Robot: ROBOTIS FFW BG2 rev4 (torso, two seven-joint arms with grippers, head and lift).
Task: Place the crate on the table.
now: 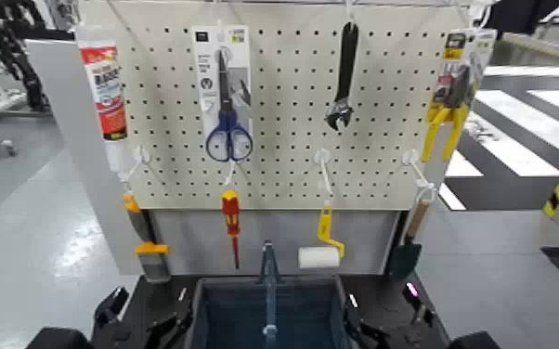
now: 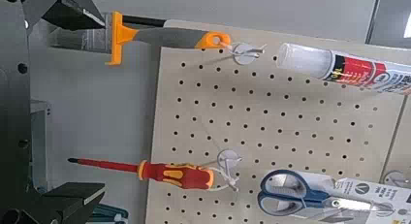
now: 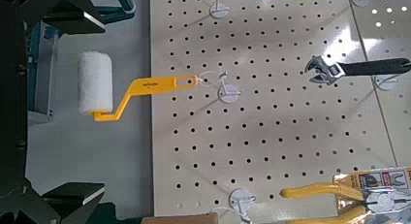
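The dark blue-grey crate (image 1: pixel 237 320) is at the bottom centre of the head view, and its thin upright handle bar (image 1: pixel 267 278) points at the pegboard. It is over the black table (image 1: pixel 376 290); I cannot tell whether it rests on the top. My left gripper (image 1: pixel 144 314) is open beside the crate's left side. My right gripper (image 1: pixel 387 314) is open beside its right side. In the left wrist view (image 2: pixel 82 103) and the right wrist view (image 3: pixel 82 103) the fingers stand wide apart with nothing between them. A sliver of the crate rim (image 3: pixel 121 1) shows in the right wrist view.
The cream pegboard (image 1: pixel 283 102) stands close behind the crate. It carries scissors (image 1: pixel 227 130), a wrench (image 1: pixel 343 84), yellow pliers (image 1: pixel 446 125), a red screwdriver (image 1: pixel 231 223), a paint roller (image 1: pixel 318 255), a scraper (image 1: pixel 149 251) and a sealant tube (image 1: pixel 105 93). Grey floor lies on both sides.
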